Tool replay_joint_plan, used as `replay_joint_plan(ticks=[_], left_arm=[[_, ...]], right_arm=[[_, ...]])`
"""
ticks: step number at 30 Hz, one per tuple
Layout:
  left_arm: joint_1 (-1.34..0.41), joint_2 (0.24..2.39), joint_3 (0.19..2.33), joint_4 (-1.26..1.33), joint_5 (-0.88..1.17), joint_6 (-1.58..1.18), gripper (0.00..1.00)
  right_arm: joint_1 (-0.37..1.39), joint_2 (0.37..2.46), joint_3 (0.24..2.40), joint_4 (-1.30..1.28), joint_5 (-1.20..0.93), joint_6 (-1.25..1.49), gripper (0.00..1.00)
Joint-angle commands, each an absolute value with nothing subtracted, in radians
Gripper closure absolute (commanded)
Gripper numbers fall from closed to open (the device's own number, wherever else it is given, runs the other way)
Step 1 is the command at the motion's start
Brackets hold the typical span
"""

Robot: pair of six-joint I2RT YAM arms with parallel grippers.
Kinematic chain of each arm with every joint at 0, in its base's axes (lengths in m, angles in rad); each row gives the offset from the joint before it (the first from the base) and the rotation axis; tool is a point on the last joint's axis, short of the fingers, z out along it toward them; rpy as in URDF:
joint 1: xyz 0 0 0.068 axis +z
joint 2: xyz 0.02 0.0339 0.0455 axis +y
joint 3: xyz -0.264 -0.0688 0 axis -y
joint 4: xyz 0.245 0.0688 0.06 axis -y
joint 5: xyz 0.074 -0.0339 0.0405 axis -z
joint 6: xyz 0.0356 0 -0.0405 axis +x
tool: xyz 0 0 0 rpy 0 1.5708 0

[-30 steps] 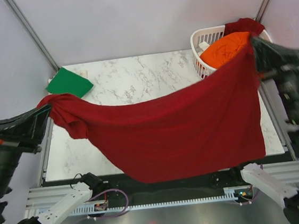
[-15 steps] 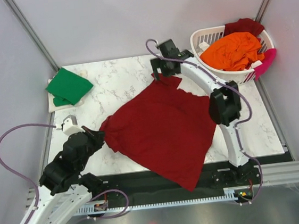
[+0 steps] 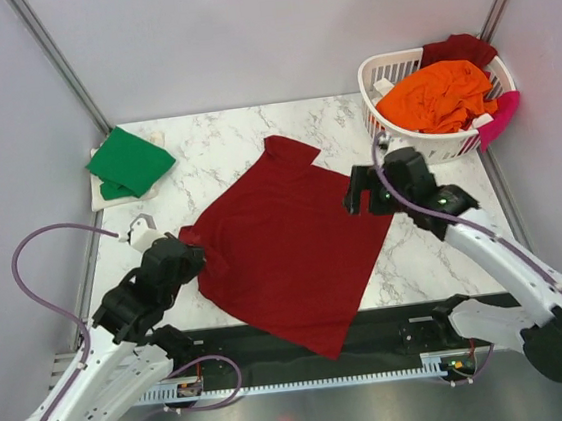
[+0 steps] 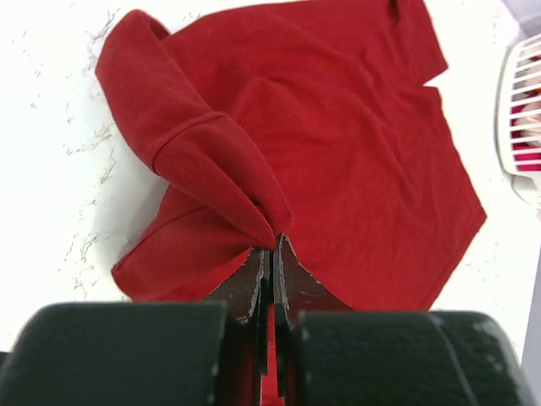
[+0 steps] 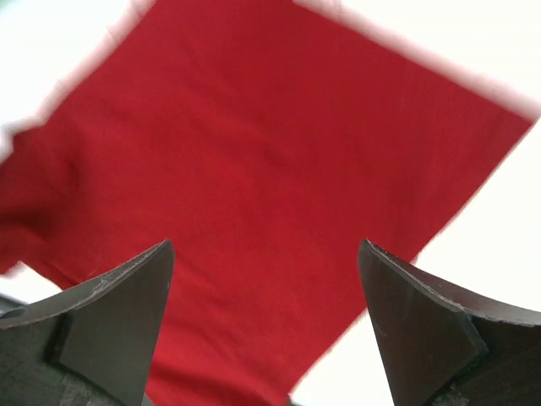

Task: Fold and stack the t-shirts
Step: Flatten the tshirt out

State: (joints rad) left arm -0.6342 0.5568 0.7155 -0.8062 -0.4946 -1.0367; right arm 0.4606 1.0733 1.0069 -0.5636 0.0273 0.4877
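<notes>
Lg dark red t-shirt (image 3: pixel 285 245) spread on white marble-look table (image 3: pixel 243 139), plain pale walls around.
Top view: shirt lies diagonal mid-table, near corner hanging past front edge; green t-shirt (image 3: pixel 130 161) folded at far-left corner; white basket (image 3: pixel 375 68) far right w/ orange t-shirt (image 3: pixel 435 94) in it. Left wrist view shows left gripper (image 4: pixel 272 254) clenched on a bunched fold at shirt's left edge. Right wrist view: right gripper (image 5: pixel 264 254) spread wide, nothing held, over flat cloth.
</notes>
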Motion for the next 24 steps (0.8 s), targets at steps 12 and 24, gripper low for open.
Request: replay_joint_plan(ticks=[12, 24], left_arm=[[-0.630, 0.583, 0.641, -0.726, -0.480, -1.081, 0.98], [-0.630, 0.578, 0.626, -0.724, -0.472, -1.108, 0.98]], right_arm=[[0.466, 1.554, 0.985, -0.384, -0.006, 0.483, 0.04], [0.391, 1.960, 1.253, -0.347, -0.031, 0.485, 0.04]])
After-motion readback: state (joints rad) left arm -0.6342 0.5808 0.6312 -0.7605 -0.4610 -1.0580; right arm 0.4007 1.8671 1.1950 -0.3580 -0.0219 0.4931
